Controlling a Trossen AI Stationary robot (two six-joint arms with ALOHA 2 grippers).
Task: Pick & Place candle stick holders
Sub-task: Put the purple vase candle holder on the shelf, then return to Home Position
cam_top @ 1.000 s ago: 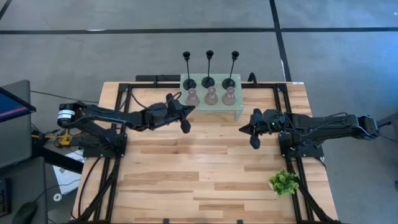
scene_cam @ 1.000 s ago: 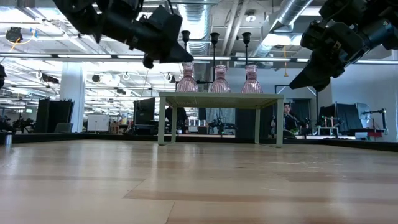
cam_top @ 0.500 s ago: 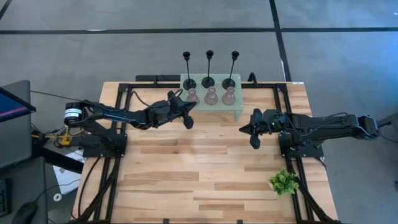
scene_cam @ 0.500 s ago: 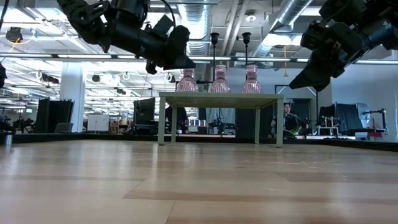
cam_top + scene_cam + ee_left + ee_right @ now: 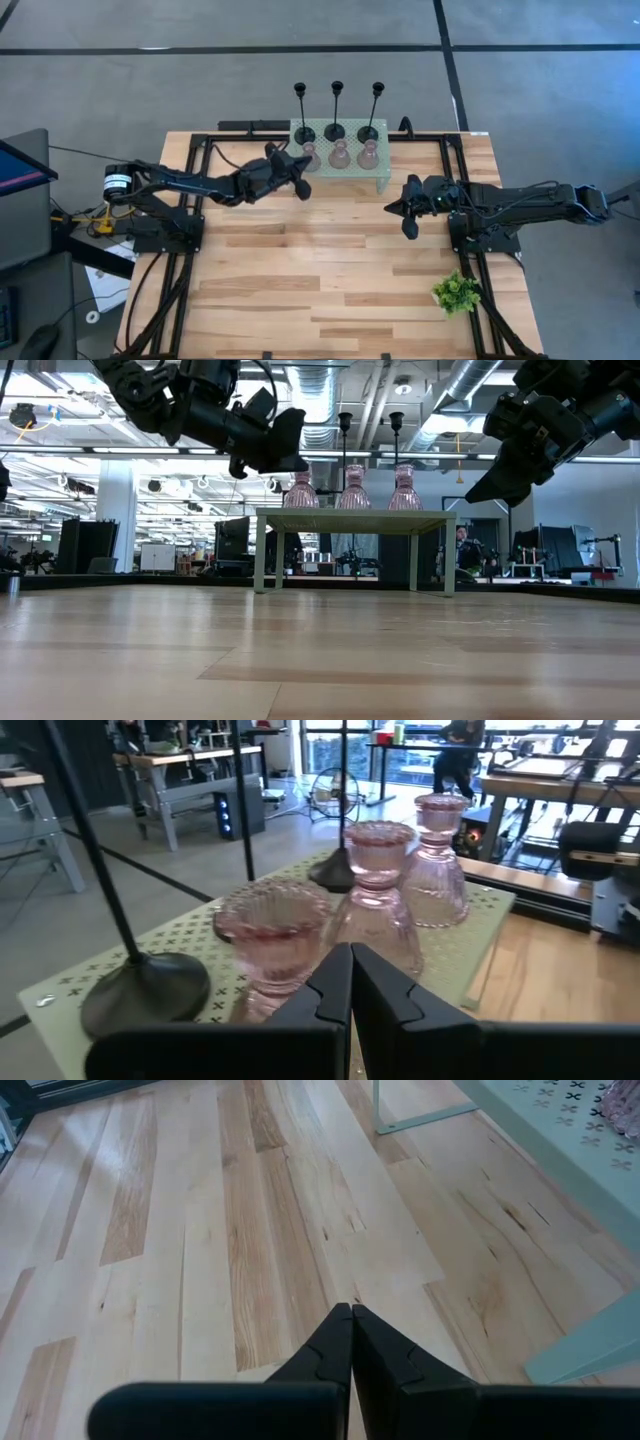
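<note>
High view: six holders stand on the shelf (image 5: 340, 160) at the far table edge.

Three black holders (image 5: 337, 110) are in the back row, three pink holders (image 5: 339, 153) in front. The left gripper (image 5: 350, 982), fingers pressed together and holding nothing, hangs just beside the left pink one. The right gripper (image 5: 351, 1342), also closed and empty, hangs over bare table (image 5: 330, 270).

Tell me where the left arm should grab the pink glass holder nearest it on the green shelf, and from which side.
Probably the narrow neck between the flared cup and the wide cone base of the nearest pink glass holder. Come in level from the shelf's front-left edge, where the left end effector, its fingers shut, already faces it: a black holder stands behind, another pink holder alongside. Open the fingers first.
</note>
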